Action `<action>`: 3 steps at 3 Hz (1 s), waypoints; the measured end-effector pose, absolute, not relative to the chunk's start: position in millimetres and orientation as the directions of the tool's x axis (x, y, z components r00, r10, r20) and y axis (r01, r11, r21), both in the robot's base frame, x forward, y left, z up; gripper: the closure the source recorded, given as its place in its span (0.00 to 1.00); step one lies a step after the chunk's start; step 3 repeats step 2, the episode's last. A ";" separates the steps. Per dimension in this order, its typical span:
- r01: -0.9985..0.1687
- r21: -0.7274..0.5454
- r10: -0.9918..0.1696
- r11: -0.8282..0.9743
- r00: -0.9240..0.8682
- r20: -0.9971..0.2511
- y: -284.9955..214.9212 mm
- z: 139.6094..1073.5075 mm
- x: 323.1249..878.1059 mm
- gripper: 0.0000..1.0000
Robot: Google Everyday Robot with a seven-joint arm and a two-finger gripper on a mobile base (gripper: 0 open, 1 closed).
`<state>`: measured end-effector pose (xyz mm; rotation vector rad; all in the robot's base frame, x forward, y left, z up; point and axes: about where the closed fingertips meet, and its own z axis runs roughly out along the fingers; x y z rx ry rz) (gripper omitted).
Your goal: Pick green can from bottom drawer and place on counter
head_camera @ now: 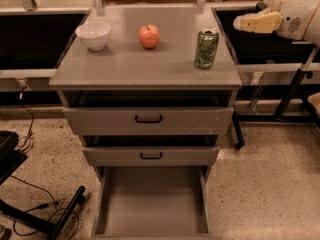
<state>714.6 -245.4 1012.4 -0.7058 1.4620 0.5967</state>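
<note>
The green can (206, 48) stands upright on the counter (125, 66), near its right edge. My gripper (239, 24) hangs in the air to the right of the can, past the counter's edge and a little higher than the can's top, holding nothing. The bottom drawer (152, 204) is pulled out and shows a bare grey floor.
A white bowl (93, 34) and a red-orange apple (149, 36) sit on the counter left of the can. The two upper drawers (148, 119) are slightly ajar. A black stand with cables (30, 204) is at the lower left; a black table leg (290, 91) at the right.
</note>
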 end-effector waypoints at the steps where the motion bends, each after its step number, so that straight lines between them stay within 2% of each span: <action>1: -0.720 -0.195 -0.279 0.665 0.003 -0.960 -252.8 1010.5 678.1 0.00; 2: -0.620 -0.349 -0.465 0.703 -0.030 -0.885 -257.9 1021.5 657.3 0.00; 3: -0.620 -0.349 -0.465 0.703 -0.030 -0.885 -257.9 1021.5 657.3 0.00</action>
